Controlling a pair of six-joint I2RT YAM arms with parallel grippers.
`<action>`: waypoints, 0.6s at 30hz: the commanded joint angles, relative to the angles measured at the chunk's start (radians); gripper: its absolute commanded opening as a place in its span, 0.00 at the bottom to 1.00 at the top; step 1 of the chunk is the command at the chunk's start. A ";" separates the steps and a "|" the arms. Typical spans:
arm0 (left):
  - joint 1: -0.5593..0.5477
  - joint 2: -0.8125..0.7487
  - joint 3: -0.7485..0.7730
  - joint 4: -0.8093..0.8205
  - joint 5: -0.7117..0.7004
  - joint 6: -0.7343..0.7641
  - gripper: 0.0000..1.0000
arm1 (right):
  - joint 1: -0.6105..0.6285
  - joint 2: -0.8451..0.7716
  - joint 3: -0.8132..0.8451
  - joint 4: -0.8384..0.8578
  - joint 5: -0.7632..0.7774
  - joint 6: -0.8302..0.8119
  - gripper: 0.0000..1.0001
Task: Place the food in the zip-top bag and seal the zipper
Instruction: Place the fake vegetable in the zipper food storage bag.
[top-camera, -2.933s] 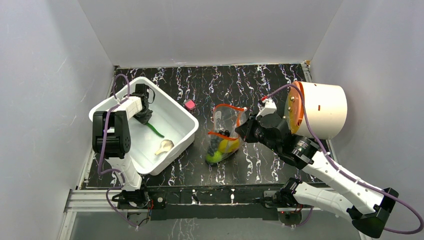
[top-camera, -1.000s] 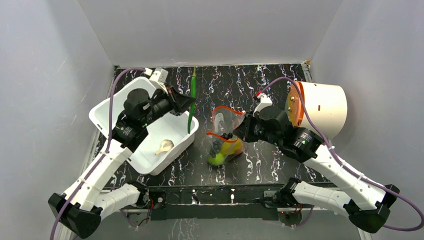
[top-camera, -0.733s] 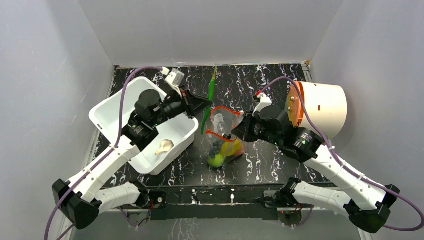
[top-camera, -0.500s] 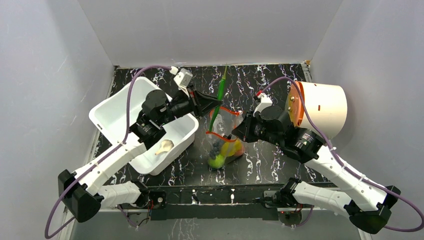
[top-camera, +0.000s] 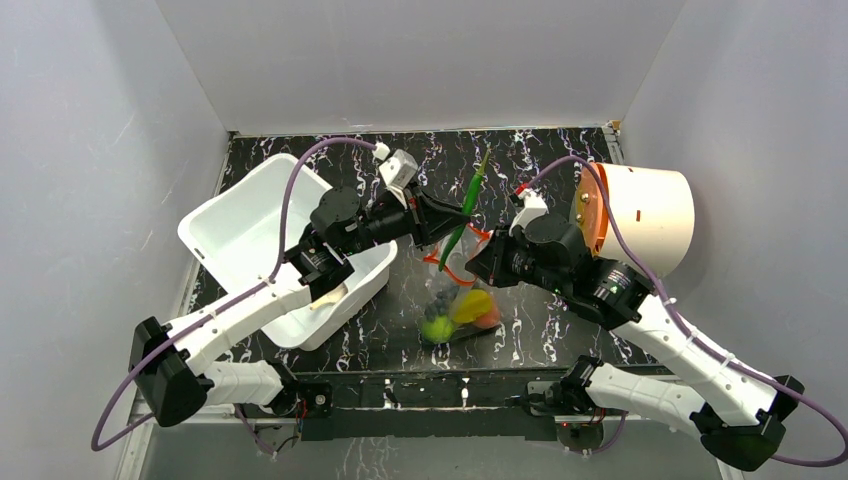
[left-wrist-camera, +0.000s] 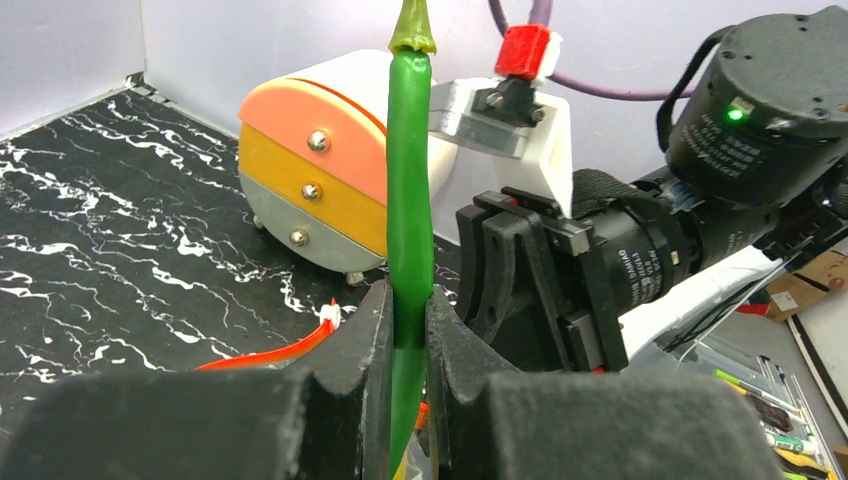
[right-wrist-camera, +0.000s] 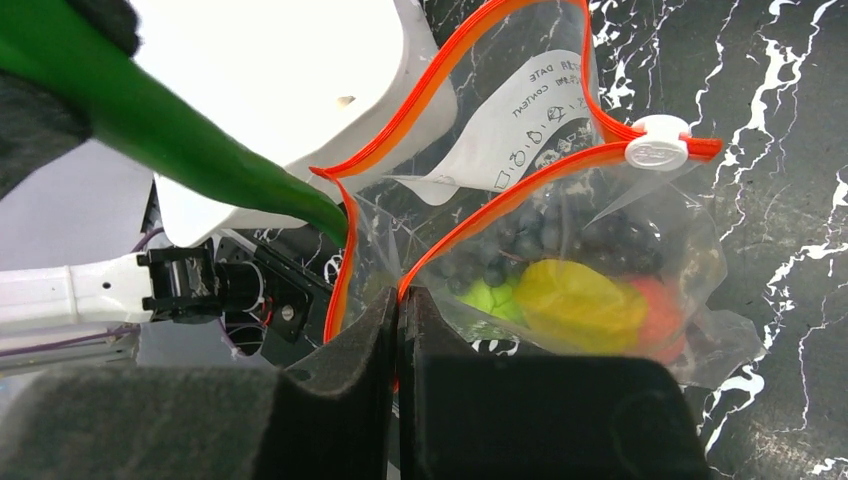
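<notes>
Moved since prev. frames: left gripper (top-camera: 448, 226), off the white rectangular plastic bin (top-camera: 235, 225) & across to the clear crinkly zip-top bag (top-camera: 458, 300). Bag's belly also slumped nearer the table's front edge.

Clamped tight on the long green pod (top-camera: 472, 190), about midway along its length. Pod tilted, stem end high twd back wall, lower tip down at bag's mouth. In right wrist view, tip at the mouth corner on the bin side, right against the narrow orange-red zipper strip (right-wrist-camera: 702, 147). Can't tell if inside yet.

Right gripper (right-wrist-camera: 398, 305) pinched fully together on the near lip of that strip, holding mouth up & agape in a lens shape. Small white slider tab (right-wrist-camera: 655, 150) at strip's far end.

Low inside bag: yellow banana-like piece (right-wrist-camera: 575, 305), green ball (right-wrist-camera: 488, 295), orange ball (right-wrist-camera: 660, 320), dark bluish berry cluster (right-wrist-camera: 540, 245) above them.

Beige garlic (top-camera: 325, 301) in bin, mostly hidden by left forearm.

Room: bin's corner just beside bag on one side, right wrist close on the other, so only a narrow gap for the pod. Big white cylinder w/ orange end face (top-camera: 640, 215) behind right arm, apart from bag. Bare black white-veined tabletop (top-camera: 540, 160) behind bag up to back wall.
</notes>
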 joint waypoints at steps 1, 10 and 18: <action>-0.023 -0.017 0.070 0.039 -0.010 0.062 0.00 | 0.003 -0.034 -0.006 0.072 0.010 -0.027 0.00; -0.026 -0.081 0.078 -0.013 -0.131 0.095 0.00 | 0.003 -0.101 -0.052 0.164 -0.052 -0.216 0.00; -0.026 -0.063 -0.008 0.086 -0.189 0.085 0.00 | 0.003 -0.049 0.017 0.227 -0.107 -0.342 0.00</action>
